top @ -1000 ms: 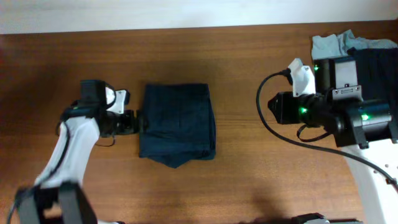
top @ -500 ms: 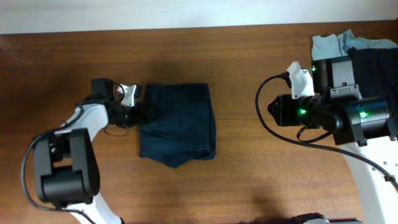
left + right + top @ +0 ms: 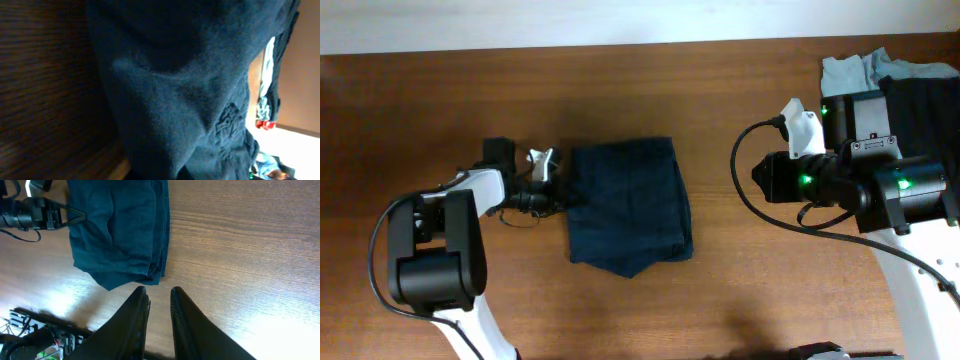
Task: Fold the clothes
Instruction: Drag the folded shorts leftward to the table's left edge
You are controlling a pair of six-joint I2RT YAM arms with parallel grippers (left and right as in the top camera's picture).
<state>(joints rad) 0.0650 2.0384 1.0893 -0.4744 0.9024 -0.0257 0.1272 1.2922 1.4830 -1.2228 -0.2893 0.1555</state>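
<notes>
— Where is the navy garment point(image 3: 630, 205)?

— On the table point(image 3: 420, 100), about the middle of it, lying flat and folded into a rough rectangle. Its near edge is uneven and comes to a blunt point. The right wrist view shows the layers stacked along one side.

— And the left pincer point(image 3: 563, 192)?

— Low at the garment's left edge, with the arm lying along the wood. Its tips are pressed together on the cloth there, pinching that edge (the left wrist view is about half blue fabric, bunched close to the lens, with wood at one side).

— Is the cloth lifted?

— I cannot tell. From above it looks flat.

— The right pincer point(image 3: 159, 296)?

— Over bare wood, well apart from the navy garment. Its two dark fingers stand a little apart, with a narrow strip of table showing between them. Nothing is between them.

— Where is the right arm?

— At the right side of the table, with green lights on its body and a black cable point(image 3: 745, 190) looping out to its left.

— Any other clothes?

— Yes, at the far right corner. A pale blue garment point(image 3: 845, 70) lies crumpled there, and a dark garment point(image 3: 920, 100) is beside it, partly hidden by the arm. Neither pincer touches them.
</notes>
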